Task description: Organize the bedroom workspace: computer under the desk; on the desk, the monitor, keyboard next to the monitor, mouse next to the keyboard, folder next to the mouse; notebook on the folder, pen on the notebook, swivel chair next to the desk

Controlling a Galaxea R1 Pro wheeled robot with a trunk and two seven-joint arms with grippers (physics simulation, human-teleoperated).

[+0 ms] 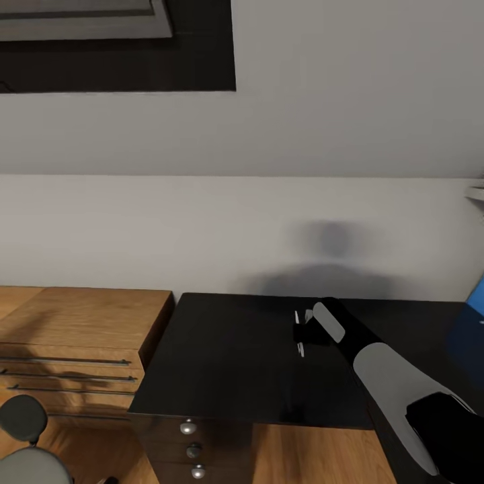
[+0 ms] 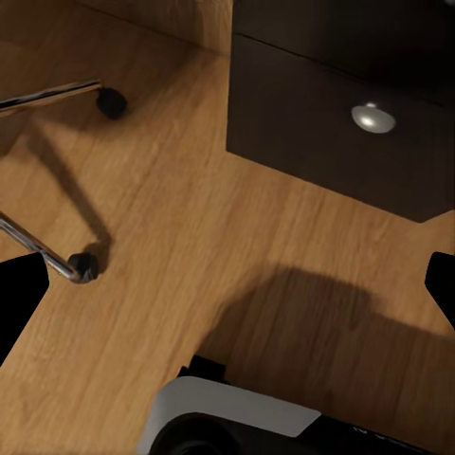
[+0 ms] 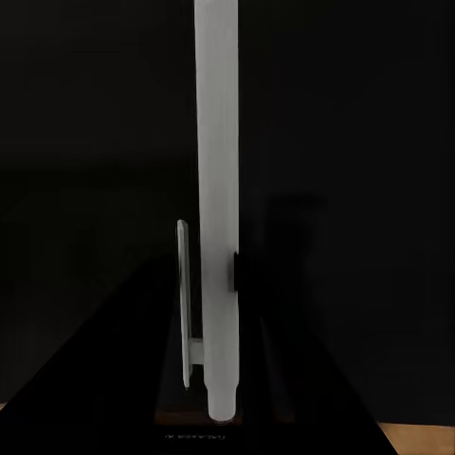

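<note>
Left of the desk (image 1: 235, 363): light wood cabinet (image 1: 81, 323) with long bar handles, its side against the desk's end; below it, grey swivel chair (image 1: 27, 444) at the picture's lower corner, apart from the desk, its silver base and black casters (image 2: 83, 265) on the wood floor (image 2: 190, 190) in the left wrist view. Left gripper (image 2: 227, 284): 2 dark fingertips at opposite edges of its own view, spread wide, nothing between them, hanging above the floor near the desk's dark drawers with round silver knobs (image 2: 373, 118). Above the desk, black top: pen (image 1: 298, 333), thin white stick, held up in the right gripper's fingers. Right wrist view: pen (image 3: 216, 209) runs lengthwise through the middle. Right of the pen, at the desk's far end: bright blue panel (image 1: 476, 296), partly cut off
</note>
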